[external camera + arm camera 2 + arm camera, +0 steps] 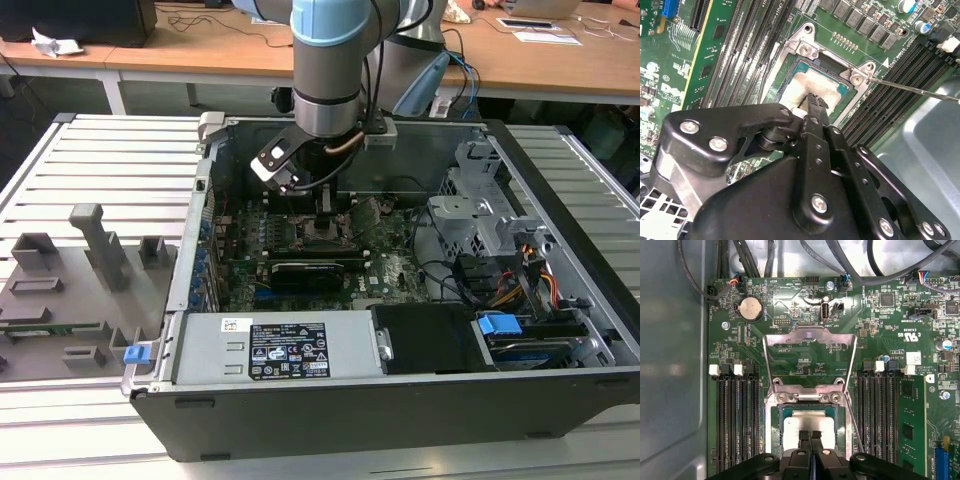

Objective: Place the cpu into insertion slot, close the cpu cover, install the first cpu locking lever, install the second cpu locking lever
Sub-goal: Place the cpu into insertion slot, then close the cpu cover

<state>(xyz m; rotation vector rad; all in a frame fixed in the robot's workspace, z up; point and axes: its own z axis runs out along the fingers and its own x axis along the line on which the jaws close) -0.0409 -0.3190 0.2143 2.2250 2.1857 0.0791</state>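
The cpu (807,421) lies flat in the insertion slot (775,430), its silver-grey top showing in both wrist views (805,85). My gripper (810,434) is shut, its two black fingertips (814,102) pressed together over the middle of the chip, touching it or just above it. The cpu cover (810,336) is swung open on its hinge, away from the slot, with bare green board showing through its window. A thin locking lever (915,90) sticks out free beside the slot. In the exterior view the gripper (325,205) hangs inside the open computer case over the motherboard.
Black memory slots (735,420) flank the socket on both sides. A long black expansion card (315,270) lies across the board nearer the power supply (275,350). Cables (510,285) and a drive cage (480,215) fill the case on the exterior view's right. Grey fixtures (95,245) stand outside.
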